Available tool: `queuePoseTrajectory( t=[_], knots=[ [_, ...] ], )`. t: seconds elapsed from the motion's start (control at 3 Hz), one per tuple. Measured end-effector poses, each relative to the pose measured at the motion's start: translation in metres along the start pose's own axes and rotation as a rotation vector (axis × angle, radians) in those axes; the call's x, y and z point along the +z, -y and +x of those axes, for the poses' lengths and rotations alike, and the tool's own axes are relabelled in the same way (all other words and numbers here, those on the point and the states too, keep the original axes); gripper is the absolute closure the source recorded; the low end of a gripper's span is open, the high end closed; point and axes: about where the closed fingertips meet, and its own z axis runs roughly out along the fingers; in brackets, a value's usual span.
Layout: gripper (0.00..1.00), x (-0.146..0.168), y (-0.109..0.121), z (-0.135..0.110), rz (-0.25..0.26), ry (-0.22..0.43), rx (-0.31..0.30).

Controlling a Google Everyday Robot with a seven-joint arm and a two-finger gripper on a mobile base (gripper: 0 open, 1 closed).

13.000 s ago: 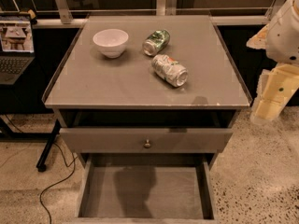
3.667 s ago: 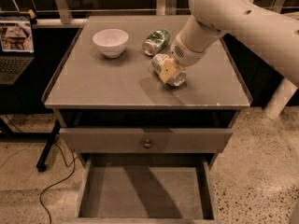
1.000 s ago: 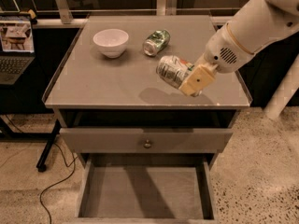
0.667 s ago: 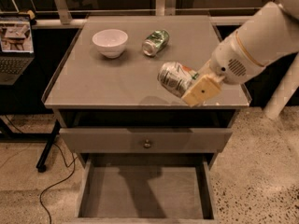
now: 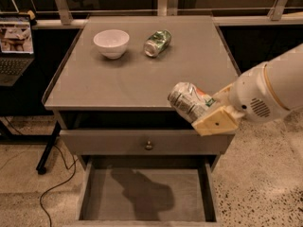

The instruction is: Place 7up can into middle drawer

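The 7up can (image 5: 188,100) is silver-white and crumpled, with small green and red marks. My gripper (image 5: 204,109) is shut on it and holds it tilted in the air over the table's front edge, at the right. A tan finger (image 5: 216,120) shows below the can. The middle drawer (image 5: 191,203) is pulled open at the bottom of the view, with a flat grey floor that carries the arm's shadow. It lies below and to the left of the can.
A white bowl (image 5: 111,42) and a darker green can (image 5: 157,42) lie on the grey tabletop (image 5: 94,86). A drawer front with a brass knob (image 5: 149,145) sits above the open drawer. A laptop (image 5: 16,46) stands at the left. Cables (image 5: 47,193) run over the floor.
My gripper took hold of the 7up can on the tabletop, lifted it, and carried it forward and down to the table's front edge.
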Motion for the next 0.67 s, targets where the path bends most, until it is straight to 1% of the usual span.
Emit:
queuePoseTrajectory(
  t=[0.33,0.67],
  knots=[
    [1.0,0.011,-0.002,0.021,-0.002,0.016,0.034],
    [1.0,0.032,0.003,0.044,-0.006,-0.009,0.077]
  ],
)
